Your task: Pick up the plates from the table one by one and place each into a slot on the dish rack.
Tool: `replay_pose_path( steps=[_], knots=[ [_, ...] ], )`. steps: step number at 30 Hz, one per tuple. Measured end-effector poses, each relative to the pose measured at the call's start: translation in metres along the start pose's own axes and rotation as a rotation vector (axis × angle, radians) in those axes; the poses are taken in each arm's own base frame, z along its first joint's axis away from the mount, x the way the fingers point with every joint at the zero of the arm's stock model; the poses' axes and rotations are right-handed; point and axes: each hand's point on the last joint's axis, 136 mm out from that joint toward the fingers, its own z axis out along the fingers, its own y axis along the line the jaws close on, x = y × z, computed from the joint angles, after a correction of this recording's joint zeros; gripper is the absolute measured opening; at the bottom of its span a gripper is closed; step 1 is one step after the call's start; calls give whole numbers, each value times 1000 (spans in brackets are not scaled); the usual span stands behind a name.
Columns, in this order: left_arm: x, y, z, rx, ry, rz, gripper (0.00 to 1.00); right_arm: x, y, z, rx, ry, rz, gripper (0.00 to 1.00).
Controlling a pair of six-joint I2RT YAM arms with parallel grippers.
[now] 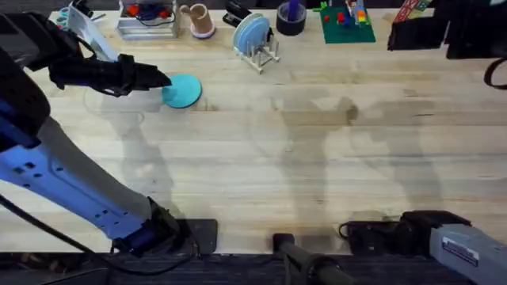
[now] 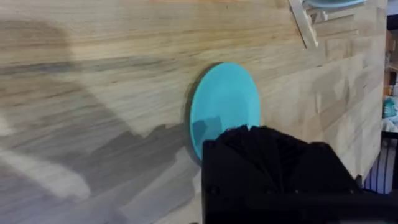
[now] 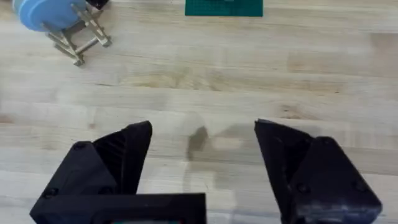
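1. The teal plate (image 1: 183,90) lies flat on the table (image 1: 317,174) toward the far left, well apart from the dish rack (image 1: 260,54). The light blue plate (image 1: 252,33) already stands upright in the rack, so the teal one looks like the last to go.
2. The left gripper (image 1: 158,79) sits at the teal plate's near-left rim. In the left wrist view its black fingers (image 2: 273,168) cover that edge of the plate (image 2: 224,106), so I cannot tell whether the jaws are closed on the rim or merely over it.
3. A flat plate gives little to hold: one finger probably has to get under the rim, the other on top. Confirm a firm pinch before lifting.
4. Lift clear of the wood, tip the plate on edge, and carry it toward the rack.
5. Aim for a free slot beside the blue plate; nudging the light rack could shift it.
6. The right gripper (image 3: 202,155) hovers over bare table, jaws spread wide and empty.
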Motion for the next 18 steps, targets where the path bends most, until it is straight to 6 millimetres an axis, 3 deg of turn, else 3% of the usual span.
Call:
replay_pose_path(
  steps=[18],
  knots=[
    [3,24,18,5,9,-33,38,1,0,0,0,4,0,995]
  ],
)
